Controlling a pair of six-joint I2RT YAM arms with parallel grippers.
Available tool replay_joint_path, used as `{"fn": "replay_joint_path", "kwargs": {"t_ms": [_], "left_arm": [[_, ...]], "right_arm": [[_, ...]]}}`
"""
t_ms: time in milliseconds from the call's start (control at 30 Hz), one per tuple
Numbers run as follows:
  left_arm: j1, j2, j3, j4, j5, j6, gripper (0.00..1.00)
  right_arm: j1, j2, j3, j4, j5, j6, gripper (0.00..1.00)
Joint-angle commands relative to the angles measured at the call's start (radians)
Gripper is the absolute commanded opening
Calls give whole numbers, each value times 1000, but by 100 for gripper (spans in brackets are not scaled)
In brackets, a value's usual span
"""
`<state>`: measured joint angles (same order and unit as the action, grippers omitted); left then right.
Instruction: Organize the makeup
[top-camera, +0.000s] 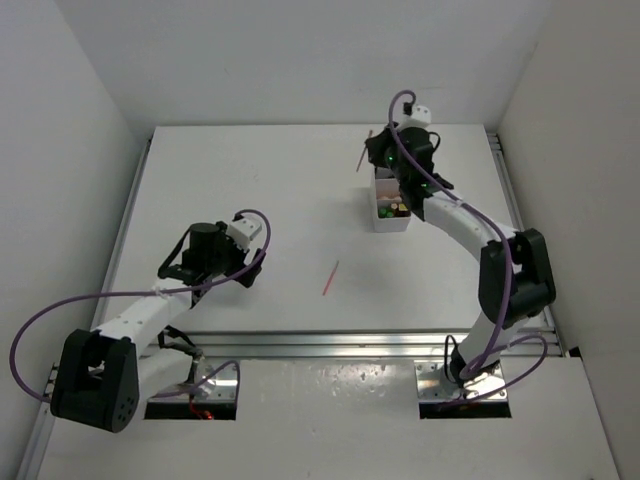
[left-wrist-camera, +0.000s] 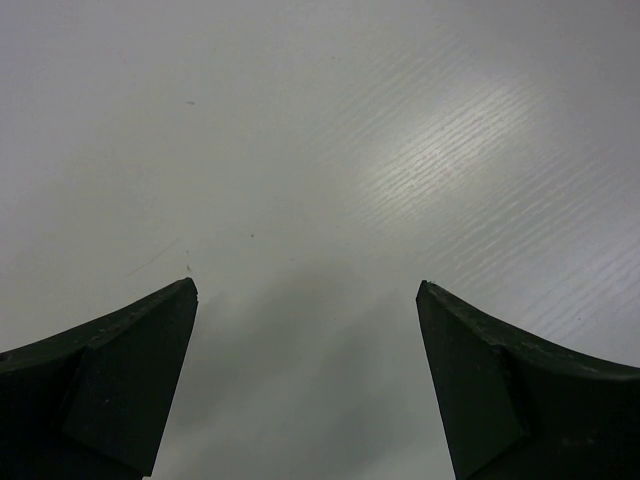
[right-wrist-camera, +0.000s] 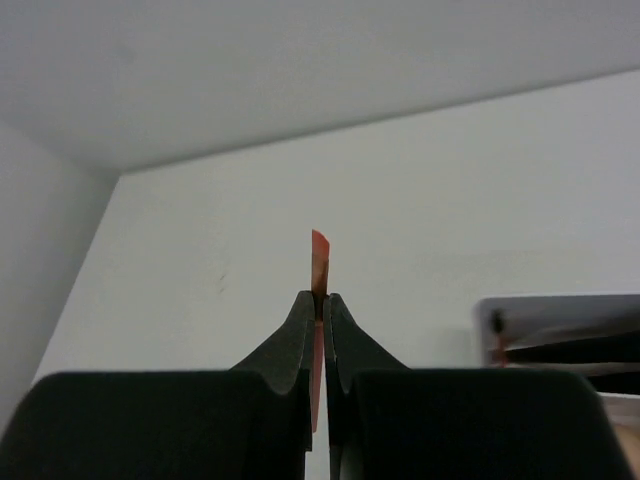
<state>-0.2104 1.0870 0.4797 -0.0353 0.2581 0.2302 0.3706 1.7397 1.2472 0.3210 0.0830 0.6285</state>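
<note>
Right gripper (right-wrist-camera: 320, 303) clamping thin red pencil (right-wrist-camera: 319, 258) above white box (top-camera: 389, 224), box contents half hidden by arm, left gripper (left-wrist-camera: 306, 292) spread wide over table (left-wrist-camera: 300, 120), second pink pencil (top-camera: 331, 278) loose mid-table.

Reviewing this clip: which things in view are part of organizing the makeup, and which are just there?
Part of the job:
red pencil, clamped in the right gripper
pink-red pencil, lying loose on the table
small makeup items inside the white box, a green one among them
white box, the container for the makeup

Just there:
left gripper, open over bare table
</note>
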Motion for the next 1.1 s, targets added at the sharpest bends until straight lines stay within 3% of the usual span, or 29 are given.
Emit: {"fn": "replay_joint_path", "kwargs": {"t_ms": [0, 133, 267, 533, 1067], "left_arm": [[13, 17, 42, 32, 15, -6, 98], [13, 39, 53, 32, 24, -6, 98], [13, 48, 72, 32, 24, -6, 98], [22, 66, 82, 14, 15, -6, 98], [22, 77, 91, 23, 15, 3, 98]], "right_arm": [[-21, -41, -90, 119, 165, -78, 0], [-27, -17, -196, 357, 316, -202, 0], [-25, 72, -227, 579, 369, -312, 0], [-36, 142, -235, 670, 416, -397, 0], [-47, 188, -169, 644, 366, -339, 0]]}}
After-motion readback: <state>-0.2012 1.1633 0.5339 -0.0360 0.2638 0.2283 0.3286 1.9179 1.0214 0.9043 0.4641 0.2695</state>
